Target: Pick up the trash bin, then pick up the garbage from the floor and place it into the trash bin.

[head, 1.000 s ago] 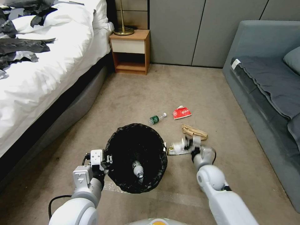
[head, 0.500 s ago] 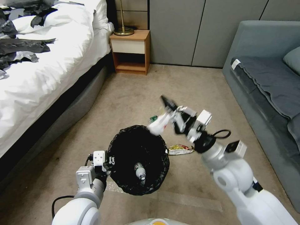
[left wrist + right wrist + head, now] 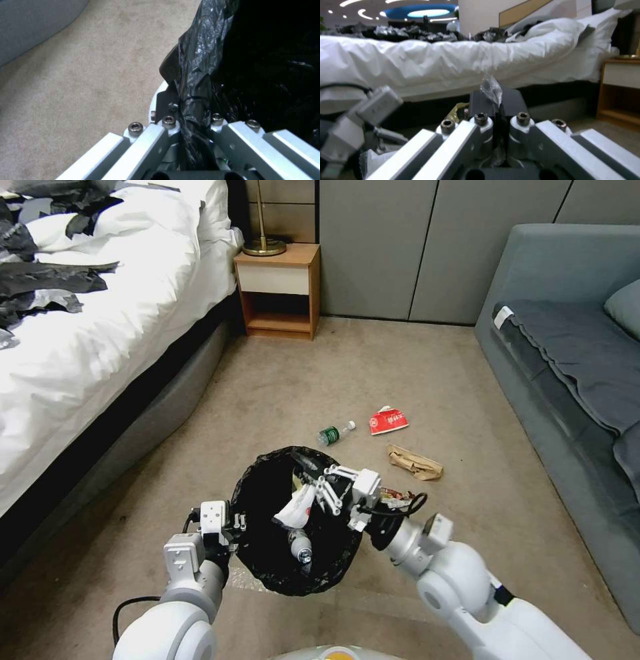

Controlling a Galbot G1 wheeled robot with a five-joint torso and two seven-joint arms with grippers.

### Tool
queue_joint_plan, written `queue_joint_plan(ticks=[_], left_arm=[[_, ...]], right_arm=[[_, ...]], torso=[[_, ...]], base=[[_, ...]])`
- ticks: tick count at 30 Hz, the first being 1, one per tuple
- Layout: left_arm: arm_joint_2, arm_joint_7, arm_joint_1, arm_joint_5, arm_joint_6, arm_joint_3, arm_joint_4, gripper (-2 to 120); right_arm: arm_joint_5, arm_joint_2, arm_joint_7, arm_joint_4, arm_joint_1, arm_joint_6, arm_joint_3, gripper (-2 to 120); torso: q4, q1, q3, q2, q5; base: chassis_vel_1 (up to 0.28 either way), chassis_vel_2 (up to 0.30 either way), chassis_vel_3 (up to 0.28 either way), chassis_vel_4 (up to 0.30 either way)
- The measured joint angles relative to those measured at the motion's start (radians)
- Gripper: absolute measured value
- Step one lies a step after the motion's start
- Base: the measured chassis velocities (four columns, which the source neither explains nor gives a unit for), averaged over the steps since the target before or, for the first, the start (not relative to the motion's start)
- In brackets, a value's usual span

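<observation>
A: Item one, trash bin (image 3: 297, 520): black-lined, raised off the carpet. The left hand (image 3: 223, 523) is pinched onto the liner at the bin's rim (image 3: 186, 105).

B: Item two?

A: Right hand (image 3: 313, 493): over the bin's mouth, fingers closed on a white crinkled wrapper (image 3: 293, 508) that hangs into the opening. Half a second ago it was above the bin's far rim; a second ago, down at the floor beside the bin.

B: So that piece is about delivered?

A: I judge so, though it is not yet released. One clear bottle (image 3: 298, 545) already lies in the bin's bottom.

B: Outstanding stock?

A: Beyond the bin: a green-labelled bottle (image 3: 335, 432), a red packet (image 3: 388, 421), a brown paper bag (image 3: 415, 463). Just beside the bin, a yellow wrapper (image 3: 393, 497), partly hidden behind the right hand.
</observation>
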Motion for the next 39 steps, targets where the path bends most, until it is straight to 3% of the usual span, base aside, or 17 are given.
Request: queue_joint_plan(ticks=[5,12,15,31,39], left_arm=[[-0.001,0.000,-0.003,0.000,0.000,0.001,-0.001,0],[-0.001,0.000,-0.006,-0.002,0.001,0.002,-0.004,0],[-0.001,0.000,-0.008,-0.002,0.002,0.003,-0.005,0],[0.003,0.002,-0.009,-0.003,0.004,0.009,-0.008,0],[0.005,0.002,-0.008,-0.001,0.004,0.009,-0.005,0]], right_arm=[[-0.035,0.001,-0.001,-0.041,0.001,-0.008,-0.020,0],[-0.065,-0.021,-0.001,-0.052,-0.021,-0.013,-0.055,23],[-0.069,-0.038,-0.001,-0.049,-0.031,-0.015,-0.062,38],[-0.060,-0.076,0.001,-0.022,-0.028,-0.019,-0.037,96],[-0.050,-0.072,0.014,0.060,-0.021,-0.025,0.002,100]], torso=[[0.0000,0.000,0.000,0.000,0.0000],[-0.0001,0.000,0.000,0.000,0.0000],[-0.0001,0.000,0.000,0.000,0.0000],[0.0000,0.000,0.000,0.000,0.0000],[0.0000,0.000,0.000,0.000,0.0001]], base=[[0.000,0.000,0.000,0.000],[0.000,0.000,0.000,0.000],[0.000,0.000,0.000,0.000],[0.000,0.000,0.000,0.000],[0.000,0.000,0.000,0.000]])
